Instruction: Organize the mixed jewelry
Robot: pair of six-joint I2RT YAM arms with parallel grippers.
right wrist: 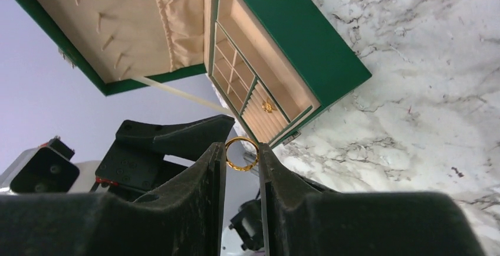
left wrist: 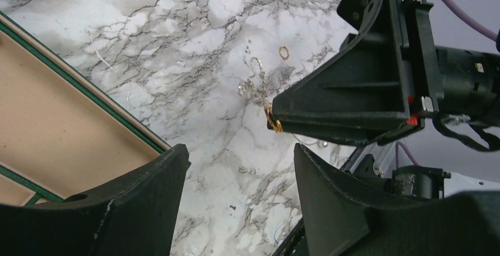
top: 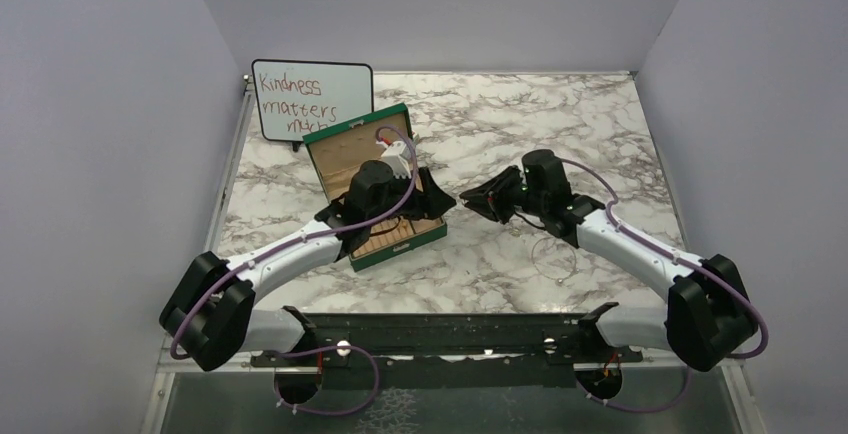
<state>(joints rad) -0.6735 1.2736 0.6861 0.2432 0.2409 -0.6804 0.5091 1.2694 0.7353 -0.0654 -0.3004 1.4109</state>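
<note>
1. The right gripper (right wrist: pixel 242 157) is clenched on a thin, polished gold ring (right wrist: pixel 242 140). The ring stands upright, pinched edge-on between the two matte black fingertips, clear of the table.
2. In the left wrist view the same ring shows as a small gold glint at the tip of the right gripper's angular black plastic fingers.
3. The left gripper (left wrist: pixel 240 156) is released: its broad, rough-textured black fingers stand well apart with only bare table between them. It hangs just beside the box's right edge, facing the right gripper.
4. The table (top: pixel 620 134) is white marble-patterned, with grey and brown veining.
5. Loose on the marble lie a small gold ring (left wrist: pixel 284 52), flat, and near it a scatter of fine silver chain pieces (left wrist: pixel 255 84).
6. A larger thin silver wire loop (top: pixel 553 257) lies flat on the table near the right arm, well apart from the box.
7. The green jewelry box (right wrist: pixel 306 49) stands open. Its tan interior is split into small square compartments, with a ridged ring-roll section at one end.
8. A small gold piece (right wrist: pixel 269 107) sits in that ridged section.
9. The lid's inside is tan too, with a gathered fabric pocket and a row of small hooks.
10. A whiteboard (top: pixel 312 101) with red handwriting stands behind the box.
</note>
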